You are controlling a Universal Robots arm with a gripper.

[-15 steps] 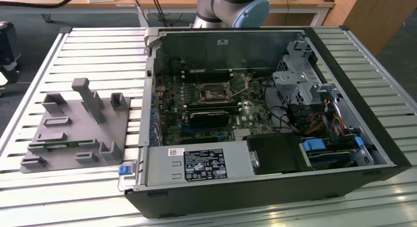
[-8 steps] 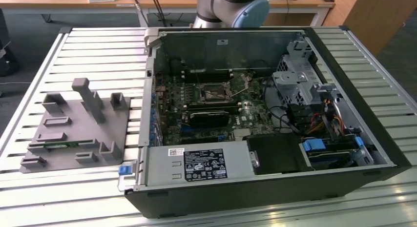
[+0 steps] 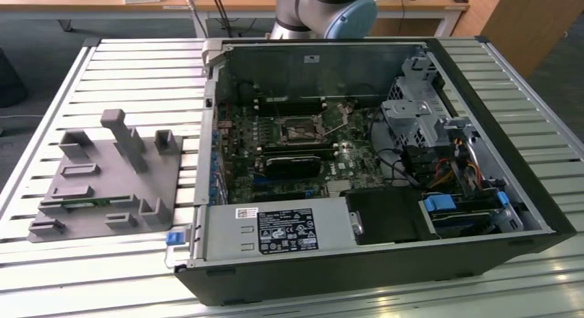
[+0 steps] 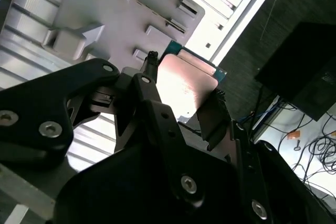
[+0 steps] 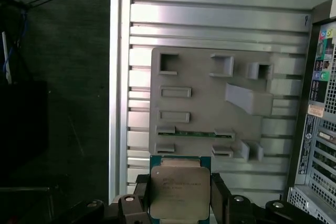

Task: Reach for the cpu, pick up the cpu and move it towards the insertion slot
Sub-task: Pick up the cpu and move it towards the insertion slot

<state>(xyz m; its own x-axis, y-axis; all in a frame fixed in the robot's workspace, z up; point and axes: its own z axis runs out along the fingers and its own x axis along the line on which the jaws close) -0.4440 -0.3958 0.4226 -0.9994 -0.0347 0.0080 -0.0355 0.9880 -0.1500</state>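
The cpu [image 5: 180,190] is a flat square chip with a silver top and green rim, and it shows in both wrist views. My gripper [image 5: 180,199] is shut on the cpu [image 4: 186,85], with one black finger [image 4: 148,74] on each of two opposite edges. Held chip and gripper [image 4: 184,92] hang well above the slatted table, near the edge of the grey fixture plate [image 5: 205,103]. In the exterior view the insertion slot [image 3: 299,132] is a square socket with a silver frame, on the motherboard inside the open computer case [image 3: 511,195].
The grey fixture plate [image 3: 100,174] lies at the exterior view's left of the case, with upright posts and a thin green memory stick [image 3: 82,203] in it. A long black card [image 3: 290,164] sits below the socket. Drive cages and cables [image 3: 438,140] crowd the case's right side.
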